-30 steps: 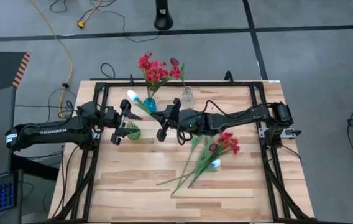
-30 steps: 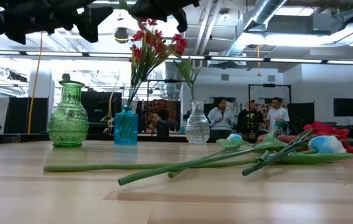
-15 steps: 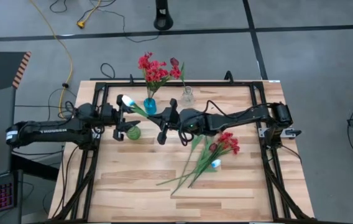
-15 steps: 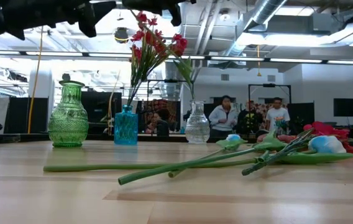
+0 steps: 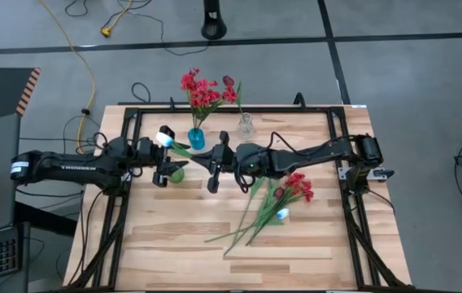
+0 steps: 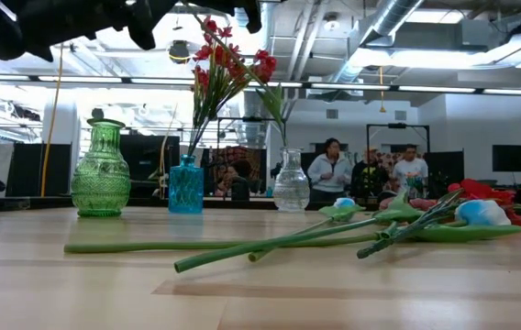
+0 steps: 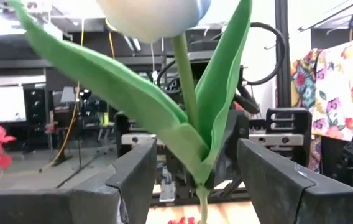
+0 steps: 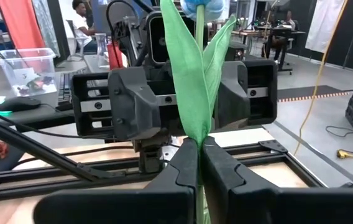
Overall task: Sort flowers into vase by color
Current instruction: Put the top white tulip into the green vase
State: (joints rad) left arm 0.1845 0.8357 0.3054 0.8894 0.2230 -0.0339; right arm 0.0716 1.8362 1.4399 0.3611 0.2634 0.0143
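Observation:
My right gripper (image 8: 199,168) is shut on a white tulip (image 5: 164,136), above the table between the green vase (image 5: 175,172) and the blue vase (image 5: 196,138). My left gripper (image 7: 195,186) faces it, open. Its fingers stand on either side of the tulip's green leaves (image 7: 214,124) without touching them. The blue vase holds red blossoms (image 5: 201,89), and the clear vase (image 5: 246,126) holds a maroon tulip (image 5: 228,82). More flowers (image 5: 284,199) lie flat on the table: red blossoms, a maroon tulip and a white one. My right gripper pinches the white tulip's stem (image 8: 199,143) between its two fingers, just below where the leaves branch off. The fingers lie across the stem. The tulip is lifted clear of the table, and its bloom (image 8: 204,6) and leaves stand up past the fingers toward my left gripper.
The three vases stand in a row near the table's far edge: green (image 6: 101,174), blue (image 6: 185,188), clear (image 6: 291,183). The loose flowers (image 6: 334,229) lie right of centre, their stems pointing toward the near left. A black frame (image 5: 125,155) borders the table. People stand in the room behind it.
My left arm has reached a little toward the table's right, closing on my right gripper. The white tulip's bloom has shifted slightly toward the near edge and the left, and it now sits nearer my left gripper.

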